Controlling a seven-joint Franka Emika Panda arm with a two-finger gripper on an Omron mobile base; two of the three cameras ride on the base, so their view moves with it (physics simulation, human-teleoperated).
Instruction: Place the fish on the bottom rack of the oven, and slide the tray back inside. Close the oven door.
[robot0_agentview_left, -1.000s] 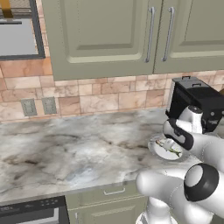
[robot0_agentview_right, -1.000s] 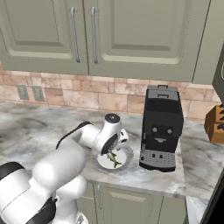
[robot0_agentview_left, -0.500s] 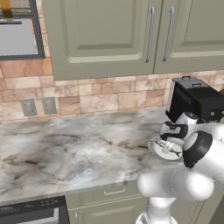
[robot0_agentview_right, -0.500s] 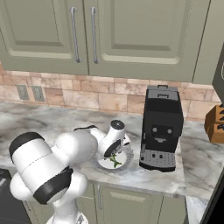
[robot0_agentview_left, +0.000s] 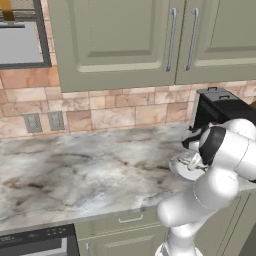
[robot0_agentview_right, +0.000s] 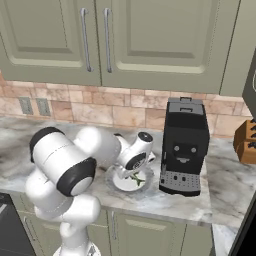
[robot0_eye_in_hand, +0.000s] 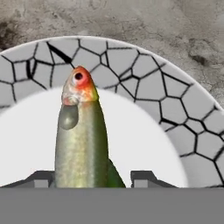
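Item 1, fish (robot0_eye_in_hand: 83, 140): slender, greenish-yellow, red-orange head with dark eye. In hand view, lying lengthwise from 6 o'clock toward 12 o'clock, head uppermost, between finger tips, over plate. In right base view, green sliver (robot0_agentview_right: 135, 178) visible above plate just under hand.

Item 2, plate (robot0_eye_in_hand: 175, 113): round, white centre, grey rim with black crackle pattern. Resting on marble counter (robot0_agentview_left: 75, 170), at 9 o'clock of coffee machine in right base view, near front edge.

Item 3, gripper (robot0_eye_in_hand: 93, 177): 2 dark finger tips at bottom of hand view, 1 at 7 o'clock (robot0_eye_in_hand: 41, 178), 1 at 5 o'clock (robot0_eye_in_hand: 146, 177). Left tip against fish flank, right tip on the other side. Jaws around fish; whether clamped on it cannot be told. Hand pointed down over plate (robot0_agentview_right: 131, 176) in right base view.

Item 4, coffee machine (robot0_agentview_right: 184, 145): black, upright, on counter just beside plate.

Item 5, wall cabinets (robot0_agentview_left: 125, 40): grey-green, 2 doors with vertical silver handles, at 12 o'clock above counter.

Item 6, backsplash (robot0_agentview_left: 100, 112): tan and pink stone tiles, 2 outlet plates at 9 o'clock in left base view.

Item 7, knife block (robot0_agentview_right: 247, 141): wooden, at 3 o'clock edge of right base view.
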